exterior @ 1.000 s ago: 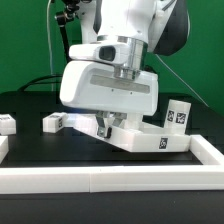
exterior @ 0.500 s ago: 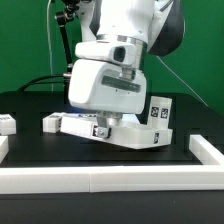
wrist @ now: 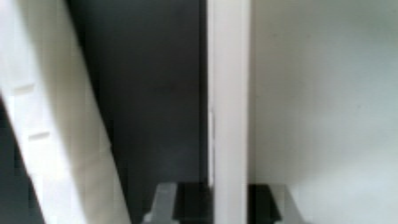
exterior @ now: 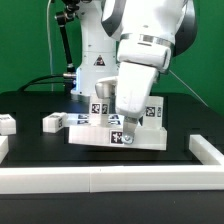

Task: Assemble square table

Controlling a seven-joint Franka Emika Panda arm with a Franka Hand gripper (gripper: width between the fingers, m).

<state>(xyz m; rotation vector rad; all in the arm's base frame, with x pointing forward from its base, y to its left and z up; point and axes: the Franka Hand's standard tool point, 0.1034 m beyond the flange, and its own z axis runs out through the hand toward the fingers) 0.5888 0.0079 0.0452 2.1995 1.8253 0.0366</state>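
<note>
Exterior view: the arm has swung toward the exterior view's right since a second ago, turning the square table top (exterior: 118, 130) with it, so tags hidden earlier now face the camera; two loose legs (exterior: 53, 122) (exterior: 6, 124) lie on the bench (exterior: 30, 105) beyond the top's left end. Wrist view: the gripper (wrist: 215, 200) is pinched nearly shut on the top's thin raised rim (wrist: 228, 90), suggesting repositioning for leg fitting.

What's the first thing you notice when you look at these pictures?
The big white robot arm fills the middle of the exterior view, its gripper shut on the rim of the square table top covered in black-and-white tags. Two small white legs lie apart on the black table, one beside the top, another at the exterior view's left edge.
</note>
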